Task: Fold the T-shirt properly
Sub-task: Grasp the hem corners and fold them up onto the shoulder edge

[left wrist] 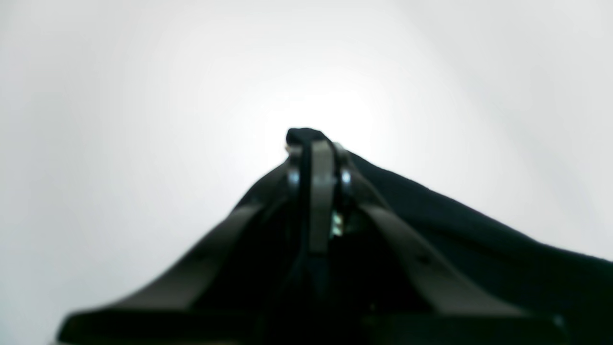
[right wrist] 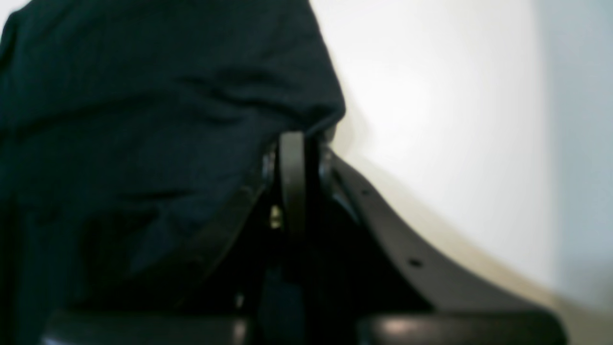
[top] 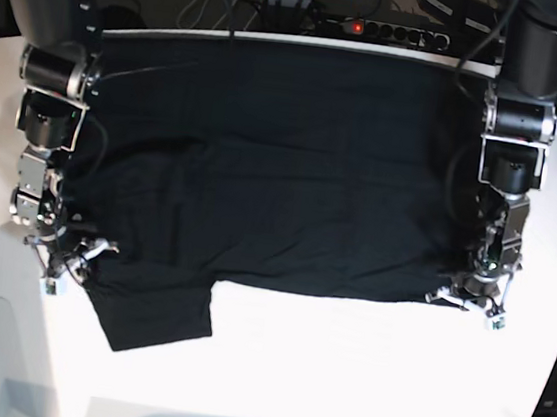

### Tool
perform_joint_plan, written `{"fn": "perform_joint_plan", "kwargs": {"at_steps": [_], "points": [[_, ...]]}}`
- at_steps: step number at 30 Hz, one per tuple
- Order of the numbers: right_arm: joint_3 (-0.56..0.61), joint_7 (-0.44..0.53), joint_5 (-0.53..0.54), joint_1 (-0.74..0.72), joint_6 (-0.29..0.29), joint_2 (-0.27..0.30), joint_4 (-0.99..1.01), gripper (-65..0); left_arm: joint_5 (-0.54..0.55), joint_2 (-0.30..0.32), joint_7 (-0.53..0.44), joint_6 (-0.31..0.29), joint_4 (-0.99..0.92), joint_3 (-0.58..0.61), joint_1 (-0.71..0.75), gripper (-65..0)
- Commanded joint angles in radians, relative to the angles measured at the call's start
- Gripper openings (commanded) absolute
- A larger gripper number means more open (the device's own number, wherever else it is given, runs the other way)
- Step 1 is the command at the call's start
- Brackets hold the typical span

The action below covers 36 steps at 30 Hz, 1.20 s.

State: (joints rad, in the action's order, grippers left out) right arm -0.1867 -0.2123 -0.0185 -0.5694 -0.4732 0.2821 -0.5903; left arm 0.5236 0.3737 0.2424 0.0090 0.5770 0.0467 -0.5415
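The large plain black short-sleeved cloth T-shirt is spread flat on the white tabletop, lying between the two arms. One sleeve trails just beside the right gripper.

The left gripper is closed on a pinch of black hem, with fabric bunched over its tips. The right gripper is likewise clamped on a fold of the shirt's edge, and cloth drapes away from its jaws.

The cloth is judged soft, light and limp, matte with a fine knit. It is expected to sag and crease when lifted. Corners or hems are the sensible holds, and thin pinches may slip.
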Motion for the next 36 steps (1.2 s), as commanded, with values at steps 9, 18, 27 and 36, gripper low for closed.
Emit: {"fn": "perform_joint_plan", "kwargs": {"at_steps": [9, 18, 27, 36], "points": [[-0.040, 0.021, 0.022, 0.071, -0.002, 0.012, -0.297, -65.0, -0.006, 0.012, 0.194, -0.005, 0.370, -0.222, 0.103, -65.0], [-0.064, 0.026, 0.024, 0.282, -0.006, 0.012, -0.609, -65.0, 0.003, -0.006, 0.297, -0.008, 0.654, -0.380, 0.294, -65.0], [-0.182, 0.029, 0.025, 0.493, -0.048, -0.013, -0.863, -65.0, 0.003, -0.011, 0.297, -0.013, 0.860, -0.486, 0.489, -65.0], [-0.284, 0.029, 0.025, 0.602, -0.115, -0.014, -0.899, -65.0, 0.003, -0.074, 0.298, -0.014, 1.082, -0.611, 0.687, -65.0]]}}
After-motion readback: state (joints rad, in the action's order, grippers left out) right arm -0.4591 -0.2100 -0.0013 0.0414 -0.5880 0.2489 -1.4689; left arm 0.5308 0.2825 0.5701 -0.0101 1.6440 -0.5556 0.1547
